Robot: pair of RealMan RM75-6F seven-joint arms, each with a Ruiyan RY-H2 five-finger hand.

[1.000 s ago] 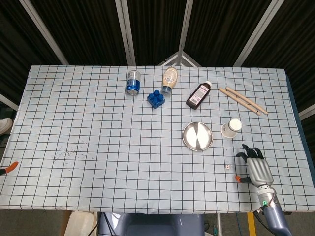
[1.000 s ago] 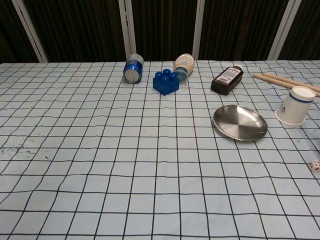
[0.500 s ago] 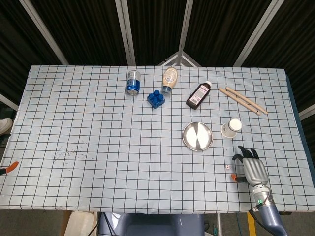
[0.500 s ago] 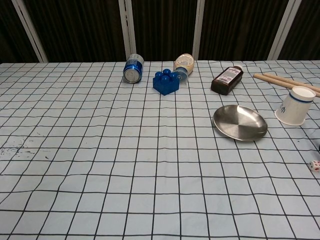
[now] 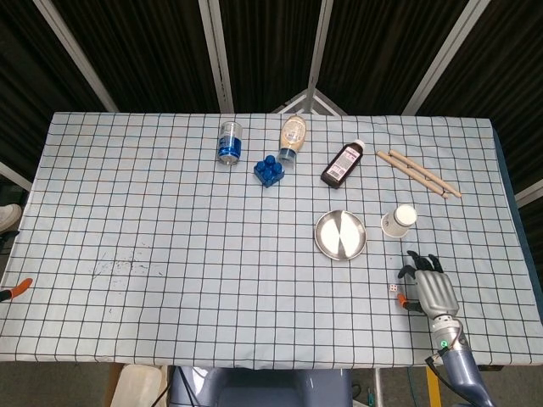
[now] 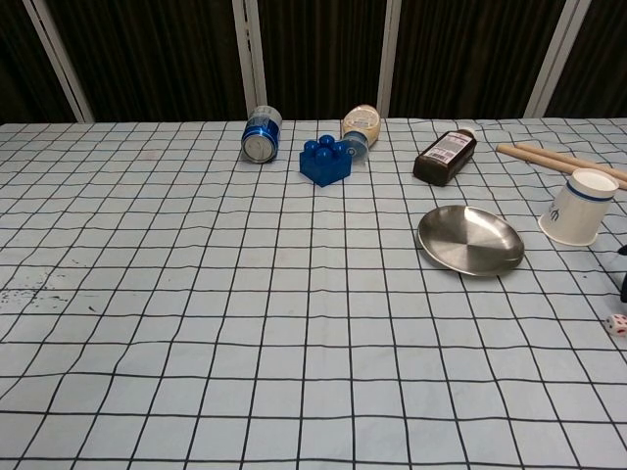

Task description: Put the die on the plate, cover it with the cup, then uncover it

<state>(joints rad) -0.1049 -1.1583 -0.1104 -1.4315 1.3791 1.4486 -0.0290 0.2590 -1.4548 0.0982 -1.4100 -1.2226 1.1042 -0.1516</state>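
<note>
Surface [image 5: 170, 212]: checked cloth, carries all the items.

Right hand [image 5: 431, 290]: near the front right corner of the surface, palm down, fingers [image 5: 422, 264] spread and pointing away from the robot, holding nothing. Only a dark sliver of it shows at the right edge of the chest view. Left hand: only an orange tip visible, at the far left edge of the head view, so the right hand is the only one placed for the pick.

Steel plate [image 5: 341, 235]: bare, lying further from the robot than the hand and to its left. Nothing on it.

White paper cup [image 5: 399, 220]: standing just right of the plate, almost straight beyond the fingertips, apart from them.

Die [image 5: 393, 289]: small white cube on the cloth, just beside the hand on its thumb side, not touching it as far as the head view resolves. Also seen in the chest view [image 6: 617, 326], low at the right edge, nearer the robot than the plate and cup.

Judgement: the key relation is die to hand, which is sideways and leftward, roughly level with the palm, not ahead of the fingertips. The pick likely calls for a short shift to the left, perhaps a slight pull-back, so the fingers come over the cube. A cube has no long axis, so wrist turn matters little. First step not yet done.
</note>
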